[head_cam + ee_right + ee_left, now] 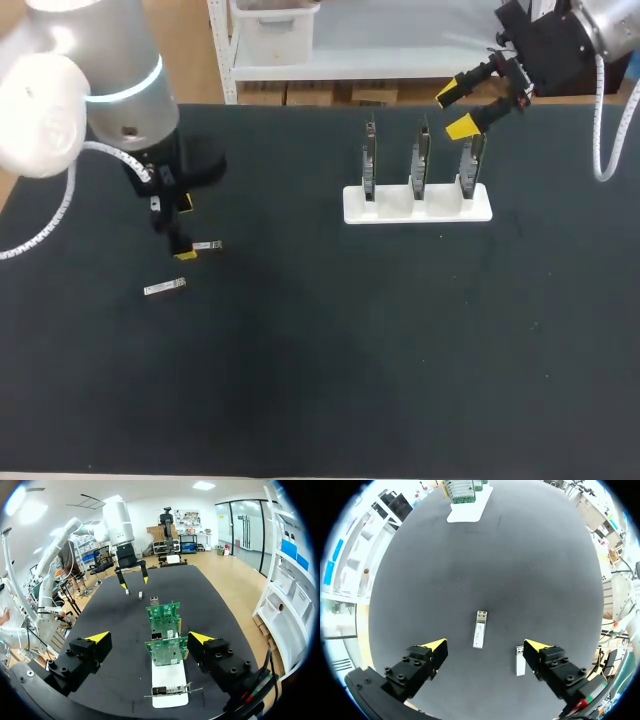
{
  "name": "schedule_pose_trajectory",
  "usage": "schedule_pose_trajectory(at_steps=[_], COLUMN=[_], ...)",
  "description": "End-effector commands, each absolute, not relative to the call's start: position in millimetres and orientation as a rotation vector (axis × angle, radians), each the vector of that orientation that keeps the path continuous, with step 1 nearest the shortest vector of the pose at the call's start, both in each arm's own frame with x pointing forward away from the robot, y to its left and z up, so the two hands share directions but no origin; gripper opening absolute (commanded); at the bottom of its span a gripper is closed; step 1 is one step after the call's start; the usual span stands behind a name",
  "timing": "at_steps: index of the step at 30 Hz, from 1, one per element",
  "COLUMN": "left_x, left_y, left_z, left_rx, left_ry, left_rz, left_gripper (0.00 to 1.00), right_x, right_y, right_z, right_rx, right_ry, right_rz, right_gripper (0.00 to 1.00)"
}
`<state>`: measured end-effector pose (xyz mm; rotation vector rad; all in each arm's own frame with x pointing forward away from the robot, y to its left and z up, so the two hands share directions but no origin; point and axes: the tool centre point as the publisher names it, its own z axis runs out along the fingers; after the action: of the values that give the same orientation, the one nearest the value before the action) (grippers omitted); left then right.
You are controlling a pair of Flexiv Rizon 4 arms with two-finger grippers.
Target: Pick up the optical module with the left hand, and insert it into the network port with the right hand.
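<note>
Black matte cloth covers the table [320,400], and a robot arm reaches over it from either side. The left pincer [485,645], two black fingers with bright yellow tips, hangs just above the cloth and points down. Its fingers are spread wide apart and grip nothing.

A small silver rectangular optical module [479,629] lies flat on the cloth directly below the gap between those fingers. It sits roughly midway between the tips and touches neither of them. Its long side points ahead of the pincer. A second silver optical module [520,660] lies on the cloth just beside one finger, on its inner side, and a little further back than the first. The two modules lie near each other but do not touch.

Well ahead of the left pincer stands a white slotted plastic stand [417,205]. It holds three green circuit boards [421,160] upright in a row, each in its own slot.

The right pincer [456,111] hovers over the end board of that row, also with its fingers wide apart and empty. From its wrist, the nearest board stands under the gap between the tips, clear of both fingers. The other two boards line up ahead of it.
</note>
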<state>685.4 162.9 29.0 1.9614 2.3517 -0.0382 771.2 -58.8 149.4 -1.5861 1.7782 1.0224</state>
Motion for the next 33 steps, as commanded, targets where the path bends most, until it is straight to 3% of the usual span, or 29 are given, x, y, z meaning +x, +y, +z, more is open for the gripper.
schedule_pose_trajectory(at_steps=[1, 33], left_x=[678, 689], left_y=[164, 165], left_z=[23, -2], left_rx=[1.979, 2.02], left_ry=[2.343, 2.342], left_rz=[0.001, -0.012], left_gripper=[1.0, 1.0], right_x=[771, 771], right_y=[-59, -59], right_z=[149, 149], right_rx=[-1.585, -1.585], right_ry=[1.778, 1.778], right_rz=[1.02, 1.02], right_gripper=[1.0, 1.0])
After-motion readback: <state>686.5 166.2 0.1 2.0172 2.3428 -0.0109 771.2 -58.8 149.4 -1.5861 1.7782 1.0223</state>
